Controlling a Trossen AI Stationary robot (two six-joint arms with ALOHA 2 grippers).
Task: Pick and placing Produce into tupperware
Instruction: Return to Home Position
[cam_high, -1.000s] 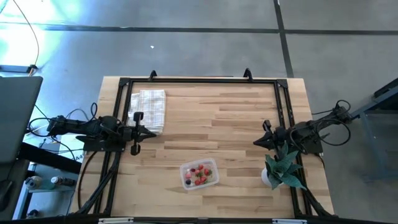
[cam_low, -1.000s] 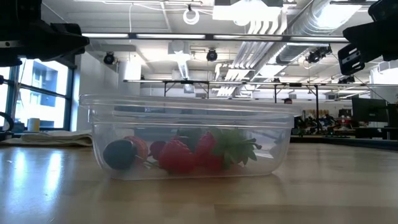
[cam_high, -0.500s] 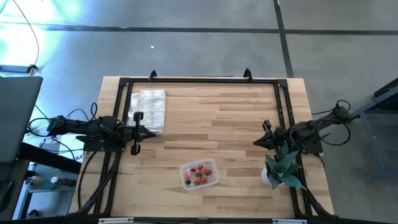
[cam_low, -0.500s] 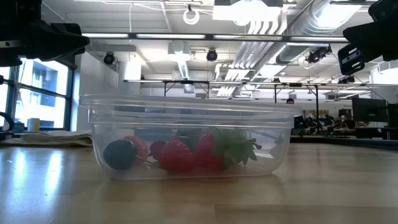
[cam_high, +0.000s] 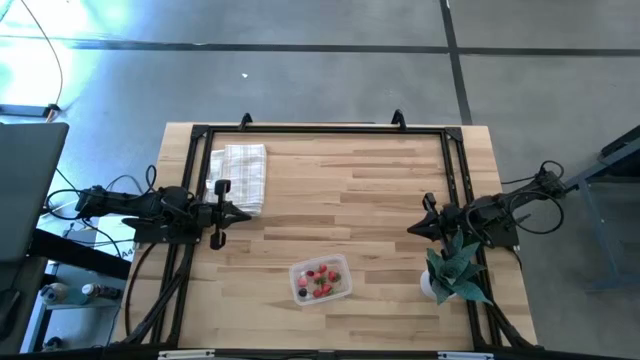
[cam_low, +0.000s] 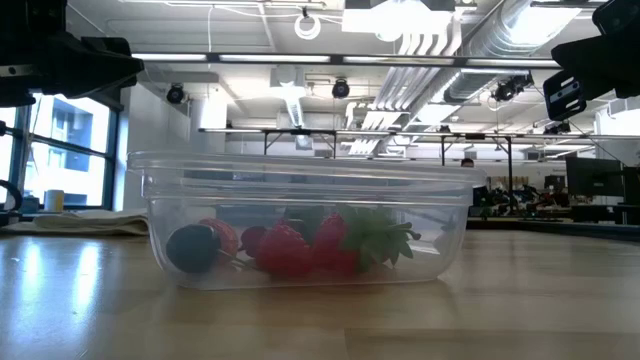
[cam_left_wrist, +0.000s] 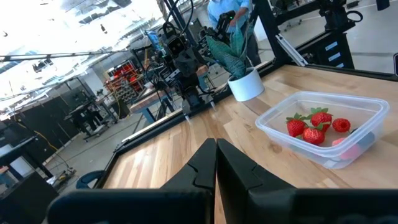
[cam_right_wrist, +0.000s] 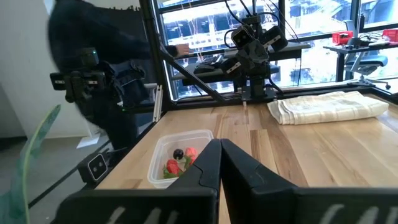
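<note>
The tupperware (cam_high: 294, 273) sits near the middle of the worktop's (cam_high: 350, 190) long edge that also carries the potted plant (cam_high: 455, 268), and the red and dark produce (cam_high: 320, 281) lies inside it. The left gripper (cam_left_wrist: 216, 149) hangs at the left edge by the folded cloth (cam_high: 240, 172) and the right gripper (cam_right_wrist: 220, 146) at the right edge. Both have their fingers pressed together on nothing.

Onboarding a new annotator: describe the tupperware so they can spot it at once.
On the wooden table, look toward the lower edge in the high view, near mid-width. The tupperware is the shallow rectangular container holding red berries. Unlike the potted plant and checked cloth, it is see-through.
</note>
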